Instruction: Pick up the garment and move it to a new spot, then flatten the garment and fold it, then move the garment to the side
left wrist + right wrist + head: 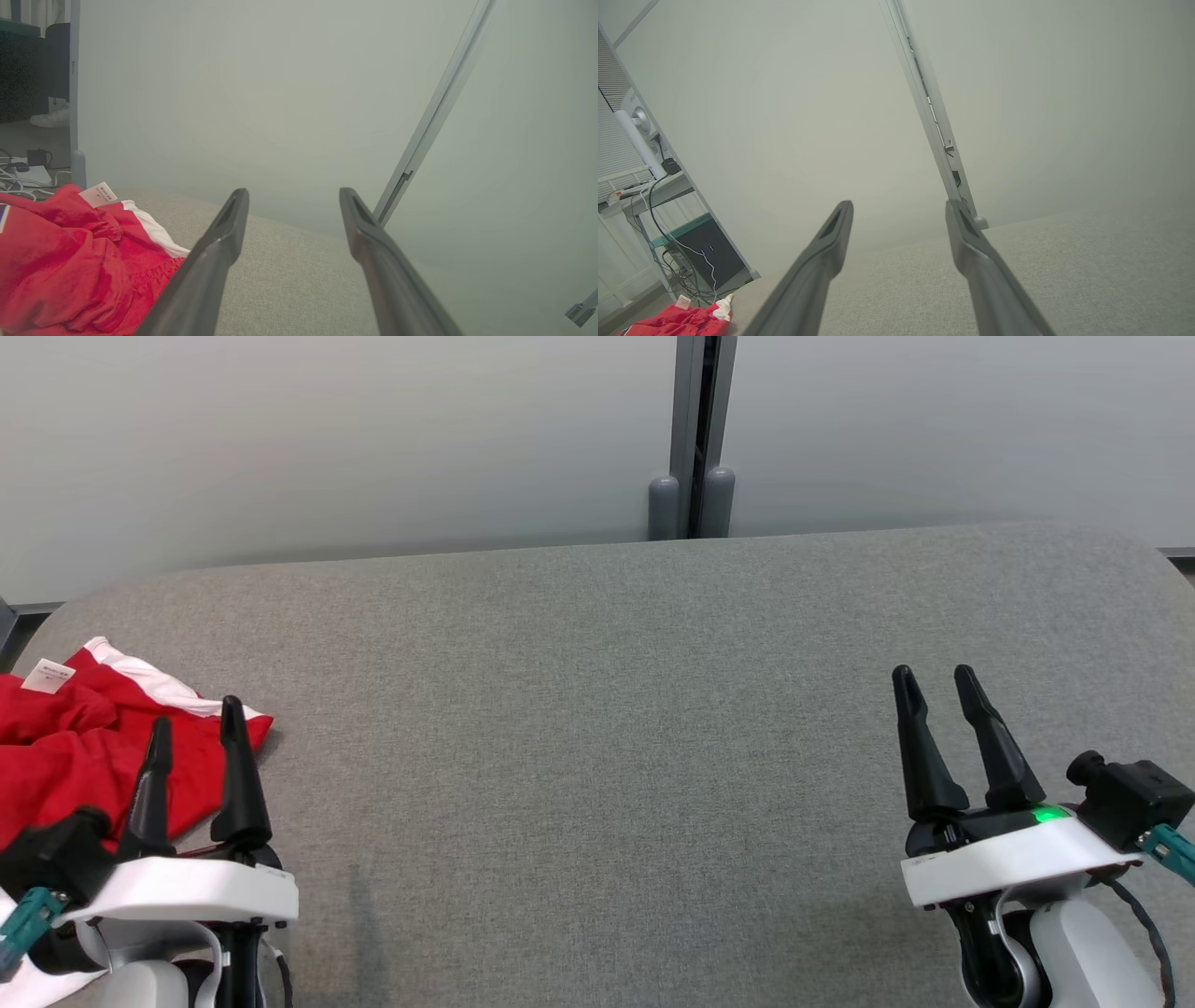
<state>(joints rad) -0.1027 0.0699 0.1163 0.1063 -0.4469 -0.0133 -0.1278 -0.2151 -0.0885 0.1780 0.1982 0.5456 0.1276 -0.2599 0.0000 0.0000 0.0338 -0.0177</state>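
Grey fabric-covered bench [597, 709], backed by pale wall panels [327, 439]. The red, white-trimmed garment [65, 756] lay crumpled at the bench's left end. My left tool [196, 713] stood spread and empty over the garment's near edge; it did not touch the cloth. My right tool [934, 672], likewise spread and empty, hung at the right end, well apart. A white label [47, 675] showed at the garment's far corner.

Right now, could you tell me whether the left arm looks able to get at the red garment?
Probably yes. The left arm has its jaws open close beside the red garment, which lies crumpled at the left end of the table. Nothing lies between them, so a short reach should do.
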